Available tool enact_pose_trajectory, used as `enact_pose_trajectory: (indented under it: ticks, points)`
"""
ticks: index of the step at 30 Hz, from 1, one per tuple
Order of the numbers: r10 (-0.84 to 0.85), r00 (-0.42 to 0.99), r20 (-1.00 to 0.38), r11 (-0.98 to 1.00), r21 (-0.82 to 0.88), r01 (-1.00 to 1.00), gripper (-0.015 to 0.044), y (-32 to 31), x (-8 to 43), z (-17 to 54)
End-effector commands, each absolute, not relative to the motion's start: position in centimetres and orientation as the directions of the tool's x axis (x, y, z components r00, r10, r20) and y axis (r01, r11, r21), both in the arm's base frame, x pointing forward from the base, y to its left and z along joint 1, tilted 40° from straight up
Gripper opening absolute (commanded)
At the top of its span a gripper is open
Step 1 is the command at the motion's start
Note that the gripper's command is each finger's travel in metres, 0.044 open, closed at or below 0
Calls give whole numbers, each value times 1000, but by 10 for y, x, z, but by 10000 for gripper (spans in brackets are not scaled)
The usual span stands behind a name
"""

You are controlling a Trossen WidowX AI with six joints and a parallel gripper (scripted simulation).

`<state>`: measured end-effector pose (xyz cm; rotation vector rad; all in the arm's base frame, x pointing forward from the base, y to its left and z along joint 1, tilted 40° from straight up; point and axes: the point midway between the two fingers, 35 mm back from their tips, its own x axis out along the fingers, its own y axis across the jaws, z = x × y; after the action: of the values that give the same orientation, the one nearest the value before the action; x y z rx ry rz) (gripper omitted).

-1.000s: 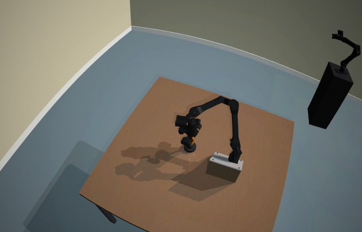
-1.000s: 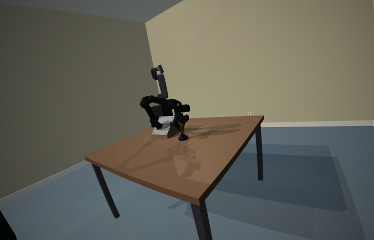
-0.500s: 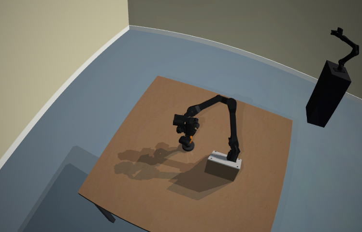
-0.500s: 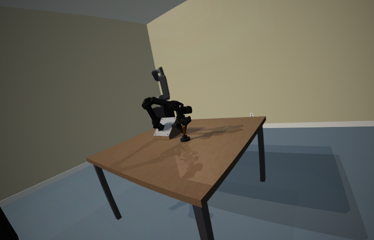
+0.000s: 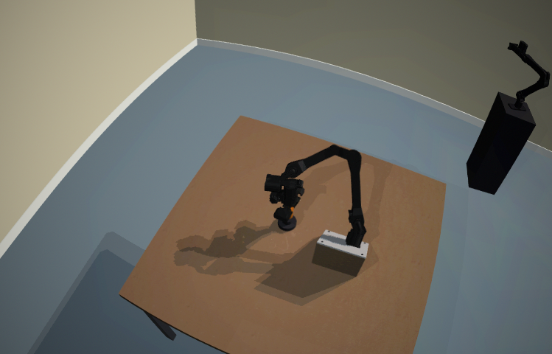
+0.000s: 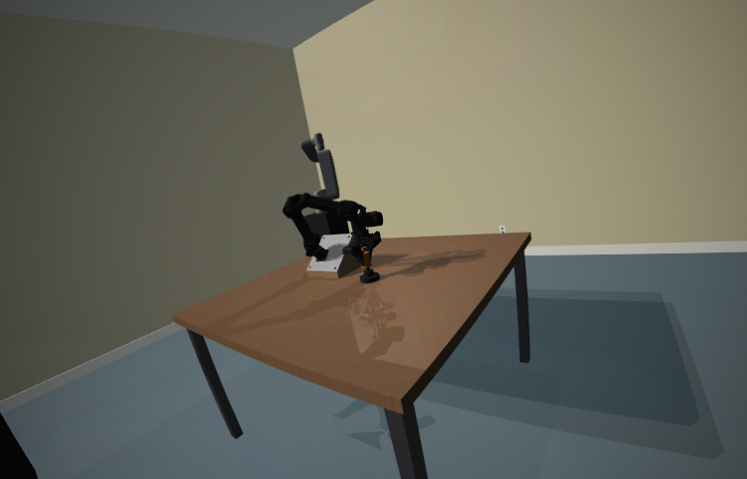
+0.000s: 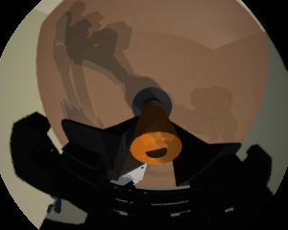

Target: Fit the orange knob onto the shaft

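The orange knob [image 5: 292, 210] [image 6: 366, 258] [image 7: 145, 140] is upright between the fingers, its top with a dark D-shaped opening facing the wrist camera. My gripper [image 5: 286, 213] [image 6: 366, 254] [image 7: 153, 121] is shut on it. The dark round pedestal [image 5: 287, 226] [image 6: 369, 277] [image 7: 139, 101] stands on the table directly below the knob. In the exterior view a short dark part shows between the knob's lower end and the pedestal's base, so the knob is not against the base. The shaft's tip is hidden, and I cannot tell whether the knob touches it.
The arm's white-topped base block [image 5: 335, 239] [image 6: 322, 265] stands on the brown table [image 5: 226, 175] [image 6: 282, 320], close to the pedestal. A second arm [image 5: 537, 74] on a black stand [image 5: 500, 149] is away from the table.
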<state>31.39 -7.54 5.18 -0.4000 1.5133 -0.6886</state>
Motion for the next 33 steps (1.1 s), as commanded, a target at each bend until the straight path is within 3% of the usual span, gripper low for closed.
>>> enact_pose_trajectory:
  ticks: [1,4,33]
  points:
    - [-637,-71,-768,765,-640,64,0,-74,315,54]
    - [-637,-71,-768,771,-637,-20,0,-74,315,53]
    - [-637,-71,-768,771,-636,-29,0,-75,316,54]
